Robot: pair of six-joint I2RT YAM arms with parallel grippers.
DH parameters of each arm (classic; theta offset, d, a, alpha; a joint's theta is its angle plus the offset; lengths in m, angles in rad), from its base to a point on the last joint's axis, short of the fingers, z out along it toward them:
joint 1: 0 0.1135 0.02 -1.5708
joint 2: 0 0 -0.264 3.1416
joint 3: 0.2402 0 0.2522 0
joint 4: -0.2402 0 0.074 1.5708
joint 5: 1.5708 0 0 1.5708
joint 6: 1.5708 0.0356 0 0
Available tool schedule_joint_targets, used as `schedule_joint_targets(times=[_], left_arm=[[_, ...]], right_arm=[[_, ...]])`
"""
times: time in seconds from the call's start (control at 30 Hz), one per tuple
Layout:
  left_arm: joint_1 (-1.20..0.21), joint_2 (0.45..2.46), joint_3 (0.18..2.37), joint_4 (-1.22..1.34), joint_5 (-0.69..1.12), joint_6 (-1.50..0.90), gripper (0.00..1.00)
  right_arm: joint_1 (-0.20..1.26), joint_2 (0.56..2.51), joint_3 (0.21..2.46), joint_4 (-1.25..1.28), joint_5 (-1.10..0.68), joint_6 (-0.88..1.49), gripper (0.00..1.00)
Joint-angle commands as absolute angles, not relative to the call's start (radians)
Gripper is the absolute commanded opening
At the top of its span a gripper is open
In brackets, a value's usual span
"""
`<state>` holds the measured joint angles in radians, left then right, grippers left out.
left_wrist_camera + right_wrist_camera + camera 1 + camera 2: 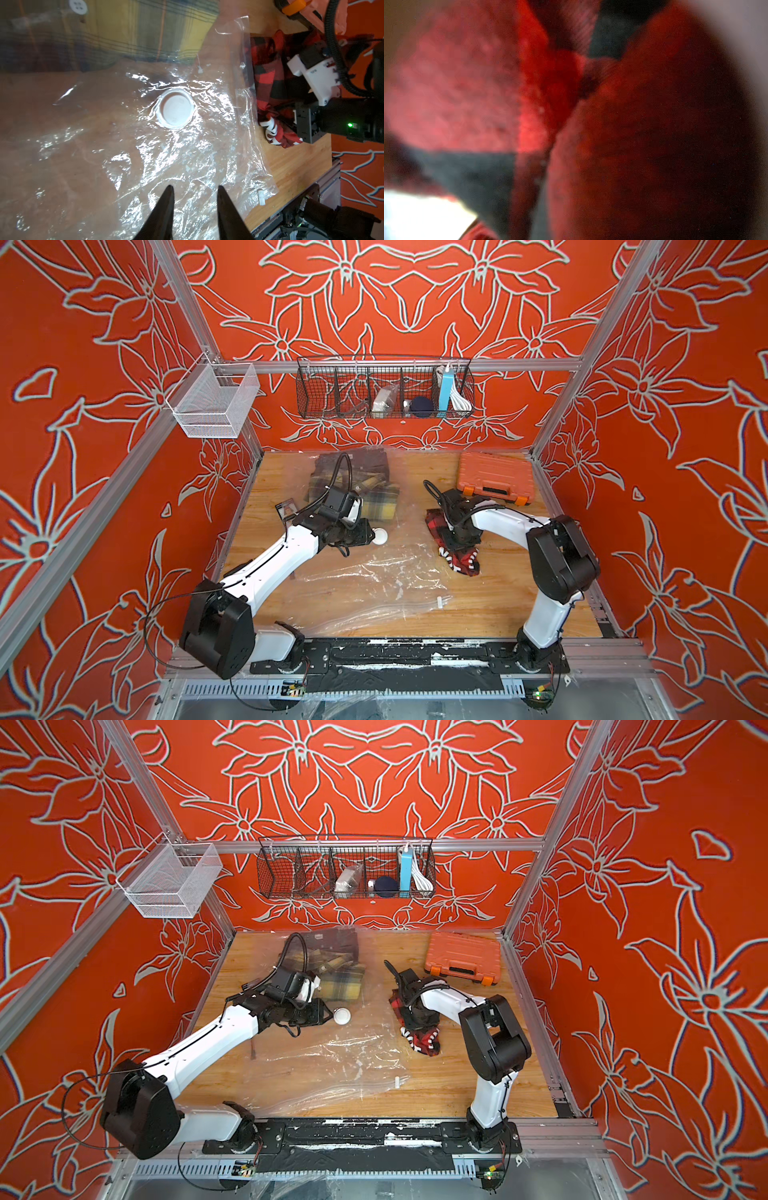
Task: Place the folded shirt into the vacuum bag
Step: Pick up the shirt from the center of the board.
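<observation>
Right gripper [458, 544] is pressing into the red shirt [467, 566] (jaws hidden, grip unclear) lying at the right edge of the vacuum bag [374, 572], not yet inside; left gripper [195, 187] is hovering narrowly parted, empty.

The left fingers [164, 214] stand parted; the right wrist [459, 526] points straight down.

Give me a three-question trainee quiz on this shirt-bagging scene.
1. True or false: the left gripper is clamped on the valve.
2. Fill in: the orange case sits at the table's far ____ corner.
3. The right arm reaches down onto: A the valve, B the red shirt, C the case.
Key: 1 false, its jaws stand open, short of the valve; 2 right; 3 B.
</observation>
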<state>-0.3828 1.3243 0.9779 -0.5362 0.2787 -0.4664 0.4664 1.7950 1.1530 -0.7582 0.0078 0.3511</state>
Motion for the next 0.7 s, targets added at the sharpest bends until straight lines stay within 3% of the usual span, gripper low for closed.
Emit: schedule_joint_targets(times=[0.0, 0.1, 0.3, 0.53, 0.67], left_arm=[[-0.346, 1.294, 0.957, -0.522, 0.245, -0.511, 0.37], [-0.318, 1.293, 0.954, -0.533, 0.196, -0.518, 0.38], [-0.17, 1.354, 1.01, -0.538, 0.142, -0.521, 0.51], [0.03, 1.489, 1.107, -0.459, 0.095, -0.546, 0.6], [0.082, 1.577, 1.143, -0.371, 0.099, -0.54, 0.63]], right_arm=[[0.411, 1.798, 1.096, -0.807, -0.009, 0.353, 0.01], [0.422, 1.689, 1.209, -0.909, 0.104, 0.321, 0.0], [0.555, 1.553, 1.411, -0.951, 0.066, 0.292, 0.0], [0.813, 1.699, 1.559, -0.81, -0.07, 0.395, 0.0], [0.825, 1.821, 1.569, -0.721, -0.113, 0.468, 0.0]])
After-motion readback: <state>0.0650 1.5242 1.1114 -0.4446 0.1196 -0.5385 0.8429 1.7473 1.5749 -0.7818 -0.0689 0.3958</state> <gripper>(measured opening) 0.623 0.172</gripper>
